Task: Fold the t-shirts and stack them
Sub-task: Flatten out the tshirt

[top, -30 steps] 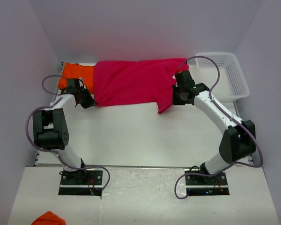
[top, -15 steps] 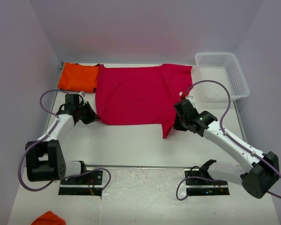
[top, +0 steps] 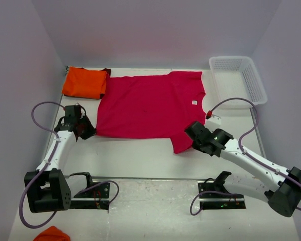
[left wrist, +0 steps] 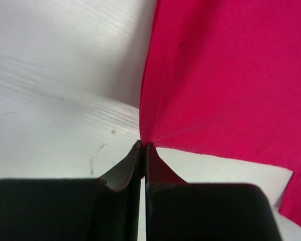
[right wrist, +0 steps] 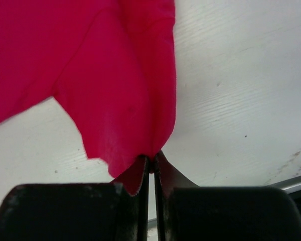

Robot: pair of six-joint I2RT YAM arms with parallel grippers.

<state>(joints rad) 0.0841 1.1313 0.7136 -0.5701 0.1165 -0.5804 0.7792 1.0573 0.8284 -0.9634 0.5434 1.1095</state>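
Observation:
The crimson-pink t-shirt (top: 149,105) lies spread across the middle of the table, also seen in the left wrist view (left wrist: 231,75) and the right wrist view (right wrist: 90,60). My left gripper (top: 88,131) (left wrist: 143,146) is shut on its near-left hem corner. At the near right, my right gripper (top: 189,142) (right wrist: 151,159) is shut on the sleeve's tip. A white neck label (top: 194,103) shows on the shirt. The orange t-shirt (top: 84,82), folded with a dark maroon edge, lies at the back left, touching the pink one.
A white lattice basket (top: 239,80) stands at the back right. A scrap of orange cloth (top: 52,234) lies on the floor at the bottom left. White walls close in the table on three sides. The arm bases (top: 85,192) sit at the near edge.
Both grippers pulled the pink t-shirt toward the near edge, spreading it out flat. The folded orange t-shirt is now uncovered.

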